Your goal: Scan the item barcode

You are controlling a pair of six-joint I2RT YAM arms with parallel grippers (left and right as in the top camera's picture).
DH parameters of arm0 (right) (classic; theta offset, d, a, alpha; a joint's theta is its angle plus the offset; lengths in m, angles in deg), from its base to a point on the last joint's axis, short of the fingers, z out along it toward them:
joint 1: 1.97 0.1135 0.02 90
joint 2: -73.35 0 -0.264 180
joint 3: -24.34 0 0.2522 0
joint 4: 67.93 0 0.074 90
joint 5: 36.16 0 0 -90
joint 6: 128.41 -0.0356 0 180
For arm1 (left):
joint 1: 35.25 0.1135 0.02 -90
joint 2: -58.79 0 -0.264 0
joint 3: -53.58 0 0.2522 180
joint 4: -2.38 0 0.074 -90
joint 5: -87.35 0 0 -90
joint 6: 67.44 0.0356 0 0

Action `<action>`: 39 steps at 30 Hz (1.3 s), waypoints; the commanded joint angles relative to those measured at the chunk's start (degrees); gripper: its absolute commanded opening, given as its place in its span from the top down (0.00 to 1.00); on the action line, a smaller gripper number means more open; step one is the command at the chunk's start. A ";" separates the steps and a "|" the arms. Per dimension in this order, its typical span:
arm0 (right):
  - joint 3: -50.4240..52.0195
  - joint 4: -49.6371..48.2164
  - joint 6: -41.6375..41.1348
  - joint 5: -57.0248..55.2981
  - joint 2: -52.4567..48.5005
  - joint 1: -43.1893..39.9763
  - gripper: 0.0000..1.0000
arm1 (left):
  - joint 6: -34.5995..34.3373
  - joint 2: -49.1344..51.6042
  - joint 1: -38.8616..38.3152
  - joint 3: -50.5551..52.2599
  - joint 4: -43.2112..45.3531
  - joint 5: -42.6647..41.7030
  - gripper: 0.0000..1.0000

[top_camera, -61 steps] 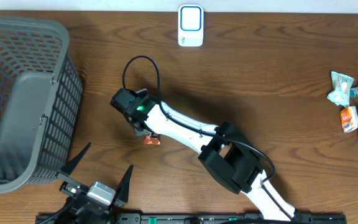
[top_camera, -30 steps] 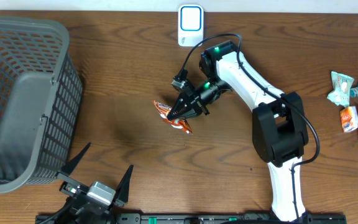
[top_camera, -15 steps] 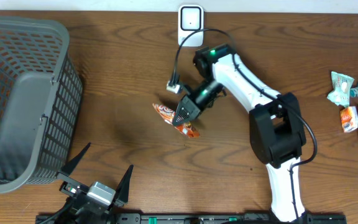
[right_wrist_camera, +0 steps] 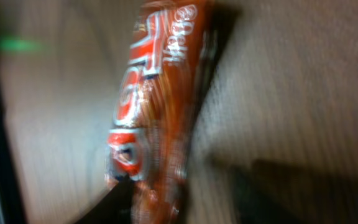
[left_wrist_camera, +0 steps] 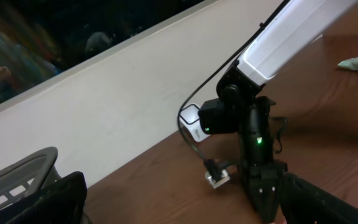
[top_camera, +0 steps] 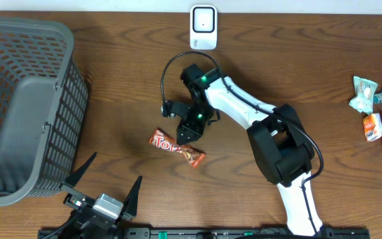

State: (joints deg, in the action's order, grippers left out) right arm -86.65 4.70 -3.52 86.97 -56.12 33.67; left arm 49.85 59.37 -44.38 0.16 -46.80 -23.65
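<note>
The brown wooden table [top_camera: 111, 86] fills the overhead view; a grey plastic basket [top_camera: 71, 119] stands at its 9 o'clock edge, tilted, with its mesh wall facing the middle; the white right arm [top_camera: 244, 109] rises from the 5 o'clock edge and bends toward the centre, ending in the black right gripper [top_camera: 188, 131], which points down toward 7 o'clock; its jaws stand about half open; the left gripper [top_camera: 109, 182] sits at 7 o'clock near the table's front edge, its two black fingers [top_camera: 136, 189] spread wide with nothing between them; a small heap of snack packets [top_camera: 380, 113] lies at 3 o'clock, well apart from the arm; the white scanner [top_camera: 203, 27] sits at 12 o'clock against the far edge; the orange-red candy bar [top_camera: 177, 147] lies flat on the wood near the centre, just beside the right gripper's tip at its 7 o'clock, its long side running from 10 to 4 o'clock, well apart from the scanner; in the right wrist view the candy bar [right_wrist_camera: 157, 106] lies label up on the table.
</note>
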 commanded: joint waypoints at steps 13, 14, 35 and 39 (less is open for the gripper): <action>-9.77 10.75 -9.92 -14.82 5.51 4.31 0.01 | 0.57 -0.42 -0.22 0.13 0.28 0.09 0.02; -9.75 10.88 -11.19 -17.31 5.51 4.85 0.01 | 0.57 -0.42 -0.22 0.13 0.28 0.09 0.02; 16.26 -12.20 -19.45 -35.23 5.44 16.48 0.09 | 0.57 -0.42 -0.22 0.13 0.26 0.09 0.02; 19.71 -12.33 -19.87 -37.05 5.44 15.91 0.99 | 0.57 -0.42 -0.22 0.13 0.26 0.09 0.02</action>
State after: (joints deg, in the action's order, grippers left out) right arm -71.74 -8.00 -22.79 53.99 -46.64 50.00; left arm 49.85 59.37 -44.38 0.16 -46.80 -23.65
